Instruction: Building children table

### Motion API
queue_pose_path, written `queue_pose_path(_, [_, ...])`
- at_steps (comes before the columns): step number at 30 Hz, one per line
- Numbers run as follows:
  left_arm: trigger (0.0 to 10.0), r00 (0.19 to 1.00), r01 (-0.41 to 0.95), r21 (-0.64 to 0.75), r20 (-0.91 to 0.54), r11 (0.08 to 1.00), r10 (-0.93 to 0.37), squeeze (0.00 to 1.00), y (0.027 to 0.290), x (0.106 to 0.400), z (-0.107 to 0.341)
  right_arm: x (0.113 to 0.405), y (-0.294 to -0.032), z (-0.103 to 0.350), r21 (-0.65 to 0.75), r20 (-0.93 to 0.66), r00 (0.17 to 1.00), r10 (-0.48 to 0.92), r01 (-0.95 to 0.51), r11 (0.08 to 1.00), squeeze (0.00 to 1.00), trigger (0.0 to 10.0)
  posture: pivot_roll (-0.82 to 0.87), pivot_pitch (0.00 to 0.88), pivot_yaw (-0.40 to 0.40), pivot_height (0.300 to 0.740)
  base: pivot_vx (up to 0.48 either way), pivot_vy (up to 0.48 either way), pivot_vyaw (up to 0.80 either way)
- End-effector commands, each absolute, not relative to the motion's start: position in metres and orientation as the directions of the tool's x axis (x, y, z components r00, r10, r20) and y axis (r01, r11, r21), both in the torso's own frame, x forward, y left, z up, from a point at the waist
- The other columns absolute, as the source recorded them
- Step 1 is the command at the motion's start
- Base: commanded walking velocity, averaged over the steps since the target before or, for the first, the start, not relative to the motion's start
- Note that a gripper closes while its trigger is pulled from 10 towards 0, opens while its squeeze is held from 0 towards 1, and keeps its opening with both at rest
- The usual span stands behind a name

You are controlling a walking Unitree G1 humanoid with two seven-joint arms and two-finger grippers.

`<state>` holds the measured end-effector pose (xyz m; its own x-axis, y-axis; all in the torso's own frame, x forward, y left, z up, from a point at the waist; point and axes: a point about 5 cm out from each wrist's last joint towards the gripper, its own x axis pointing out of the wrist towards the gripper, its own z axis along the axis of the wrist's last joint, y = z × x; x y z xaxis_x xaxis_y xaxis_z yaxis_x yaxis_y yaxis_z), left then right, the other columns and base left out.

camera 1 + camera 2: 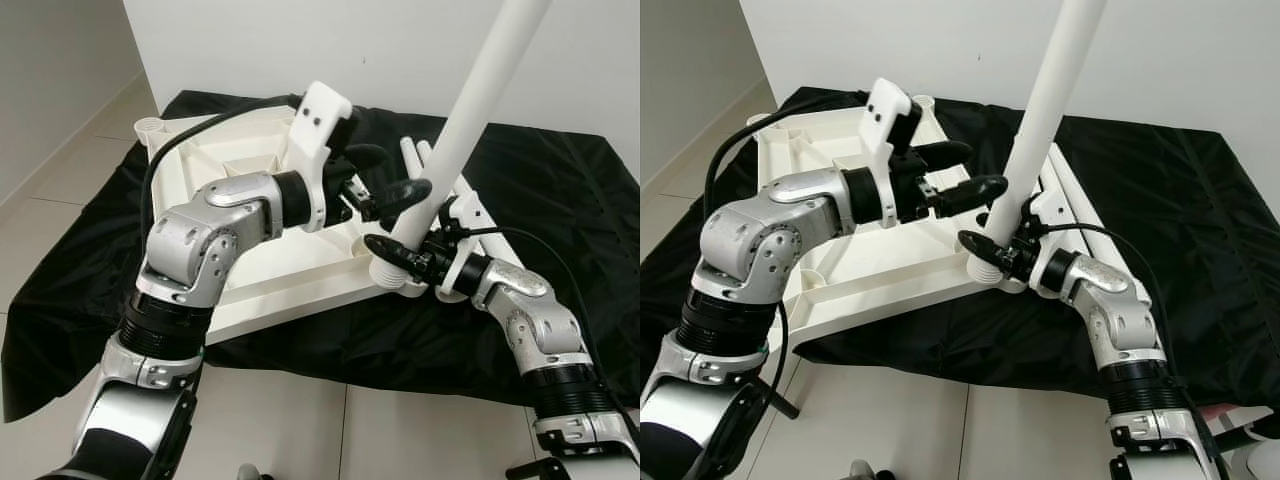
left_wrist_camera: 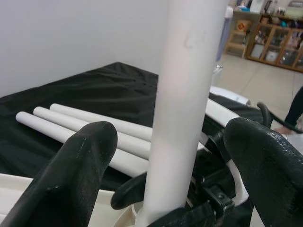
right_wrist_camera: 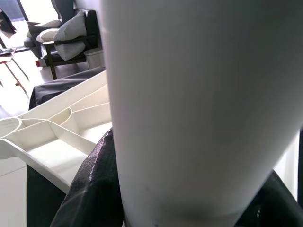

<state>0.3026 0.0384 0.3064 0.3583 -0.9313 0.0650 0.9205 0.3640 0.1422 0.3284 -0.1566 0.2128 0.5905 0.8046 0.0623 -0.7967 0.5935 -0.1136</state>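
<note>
A home: tiled floor [image 1: 60, 190], armchair [image 3: 66, 35], glass-fronted cabinet [image 2: 279, 45].

- Left arm bent at the elbow, reaching right across the middle; left gripper [image 1: 962, 172] spread wide, fingers apart.
- Right arm angled in from the near right; right gripper [image 1: 399, 262] low, fingers clamped around the table leg.

Upturned white tabletop [image 1: 250, 200] on black cloth [image 1: 560, 180], right gripper [image 1: 392, 256] clamping upright leg [image 1: 455, 150], left gripper [image 1: 395, 195] spread beside it
</note>
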Motion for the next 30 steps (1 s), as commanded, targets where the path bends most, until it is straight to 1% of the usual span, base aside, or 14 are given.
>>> queue_pose_path(1, [10.0,0.244,0.954,0.172,0.037,0.246,-0.969,0.00,0.035,0.297,0.305,0.329,-0.155,0.216,-0.123,0.058,0.572,0.818,-0.809,0.575,0.00,10.0,-0.06,0.076,-0.005,0.740,0.000,0.000,0.00])
queue_pose_path(8, [10.0,0.240,0.952,0.188,0.028,0.241,-0.970,0.00,0.035,0.297,0.306,0.330,-0.154,0.216,-0.123,0.057,0.564,0.824,-0.815,0.567,0.00,10.0,-0.07,0.068,-0.002,0.740,0.000,0.000,0.00])
queue_pose_path(18, [10.0,0.247,0.950,0.193,0.026,0.248,-0.969,0.00,0.034,0.301,0.306,0.329,-0.153,0.219,-0.133,0.062,0.551,0.832,-0.822,0.554,0.00,10.0,-0.08,0.033,0.008,0.740,0.000,0.000,0.00])
queue_pose_path(23, [10.0,0.260,0.947,0.191,0.023,0.260,-0.965,0.00,0.034,0.305,0.309,0.328,-0.152,0.217,-0.143,0.051,0.533,0.844,-0.833,0.535,0.00,10.0,-0.08,0.014,0.015,0.740,0.000,0.000,0.00])
queue_pose_path(30, [10.0,0.254,0.947,0.198,0.025,0.254,-0.967,0.00,0.031,0.307,0.314,0.325,-0.150,0.215,-0.159,0.021,0.501,0.865,-0.853,0.497,0.00,10.0,-0.08,0.004,0.016,0.740,0.000,0.000,0.00])
